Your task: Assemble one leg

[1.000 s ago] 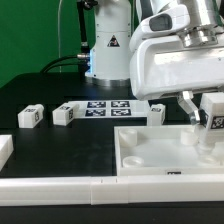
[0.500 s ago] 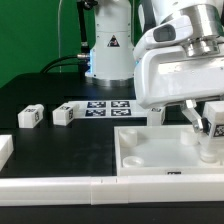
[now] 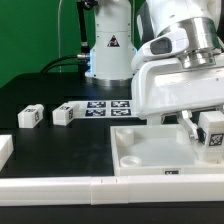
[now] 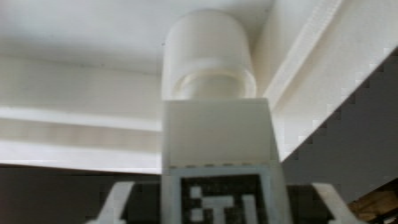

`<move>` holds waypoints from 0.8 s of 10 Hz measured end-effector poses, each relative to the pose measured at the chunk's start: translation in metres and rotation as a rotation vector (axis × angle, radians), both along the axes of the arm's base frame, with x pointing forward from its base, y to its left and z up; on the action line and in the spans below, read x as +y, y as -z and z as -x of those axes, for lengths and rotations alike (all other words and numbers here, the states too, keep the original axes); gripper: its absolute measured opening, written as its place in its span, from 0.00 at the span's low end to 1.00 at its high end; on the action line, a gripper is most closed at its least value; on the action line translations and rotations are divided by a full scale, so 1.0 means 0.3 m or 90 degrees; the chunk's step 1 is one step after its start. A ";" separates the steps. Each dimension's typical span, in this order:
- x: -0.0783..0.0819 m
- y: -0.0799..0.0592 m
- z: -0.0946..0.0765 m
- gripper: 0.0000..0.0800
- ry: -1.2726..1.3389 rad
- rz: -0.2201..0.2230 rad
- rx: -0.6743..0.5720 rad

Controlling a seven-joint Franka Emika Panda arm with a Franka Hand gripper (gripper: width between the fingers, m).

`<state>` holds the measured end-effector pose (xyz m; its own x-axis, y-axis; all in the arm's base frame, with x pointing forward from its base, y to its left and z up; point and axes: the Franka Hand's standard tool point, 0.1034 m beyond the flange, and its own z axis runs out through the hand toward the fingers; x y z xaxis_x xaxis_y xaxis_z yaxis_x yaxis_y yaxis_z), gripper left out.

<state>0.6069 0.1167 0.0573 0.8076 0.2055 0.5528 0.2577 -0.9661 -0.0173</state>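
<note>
Gripper (image 3: 203,124) has moved down since the earlier frame, leg (image 3: 213,133) with it. Spare legs (image 3: 30,116) sit well apart at the left, then marker board (image 3: 108,107), then panel (image 3: 140,152). Jaws pinch the leg over panel's right corner, peg end down. Step looks like insertion. Next: open jaws, let go of leg, probably twist.

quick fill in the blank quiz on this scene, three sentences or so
The gripper holds a leg at the exterior view's ___ edge.
The table is ___ in colour.
To the exterior view's left of the marker board stand ___ loose legs.
Missing words: right; black; two.
</note>
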 end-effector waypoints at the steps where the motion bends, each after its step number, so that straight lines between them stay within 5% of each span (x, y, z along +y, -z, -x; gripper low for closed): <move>1: -0.003 0.000 -0.001 0.36 0.000 0.001 0.001; 3: -0.002 0.005 0.002 0.37 -0.001 0.001 0.009; 5: -0.002 0.005 0.002 0.73 -0.001 0.001 0.009; 8: -0.002 0.006 0.002 0.81 -0.001 0.001 0.009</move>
